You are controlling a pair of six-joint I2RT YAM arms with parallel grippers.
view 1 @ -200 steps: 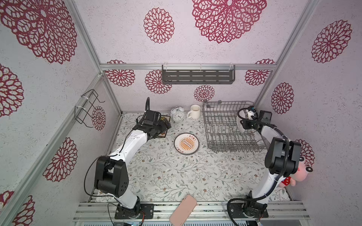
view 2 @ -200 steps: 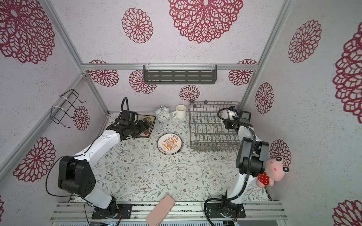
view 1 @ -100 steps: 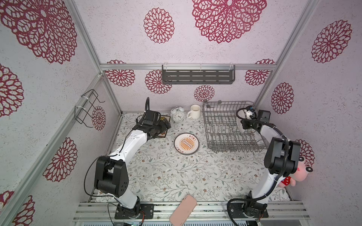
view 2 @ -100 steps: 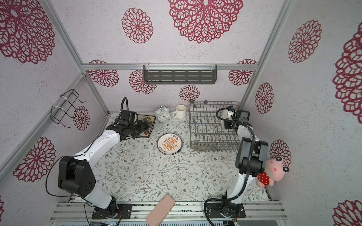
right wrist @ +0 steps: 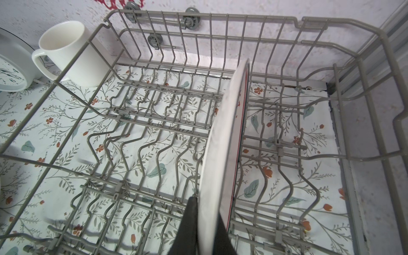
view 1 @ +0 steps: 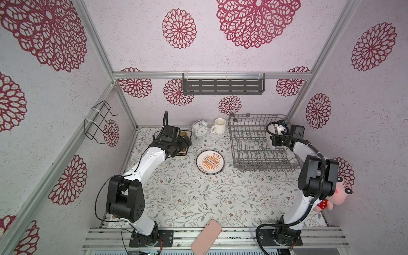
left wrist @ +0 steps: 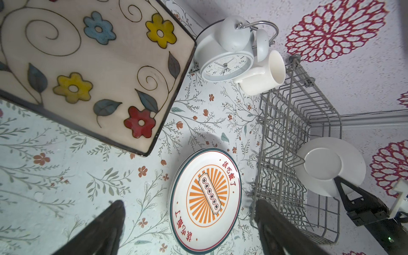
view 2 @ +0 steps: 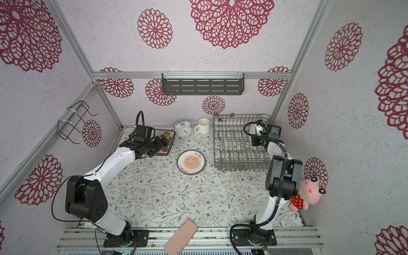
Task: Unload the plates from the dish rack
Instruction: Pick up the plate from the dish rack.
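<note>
R pincer (right wrist: 206,212) was part-open, now clamped on upright round plate (right wrist: 220,143), wrist prob. nudged slightly

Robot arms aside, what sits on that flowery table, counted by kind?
Plates: 3 showing: square flowered plate, sunburst plate, white plate; stacks may hide more
Mug: 1
Alarm clock: 1
Dish rack: 1
Soft toy: 1
Total: 7

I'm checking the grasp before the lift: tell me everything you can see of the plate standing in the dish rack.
The plate is round, white and glossy, apparently ceramic. Its back is plain with a raised foot ring; its face carries a red line near the rim. It stands on edge, almost upright, between prongs at the dish rack's end nearest the right arm. The right claw is shut on its rim, pinching both faces.
</note>
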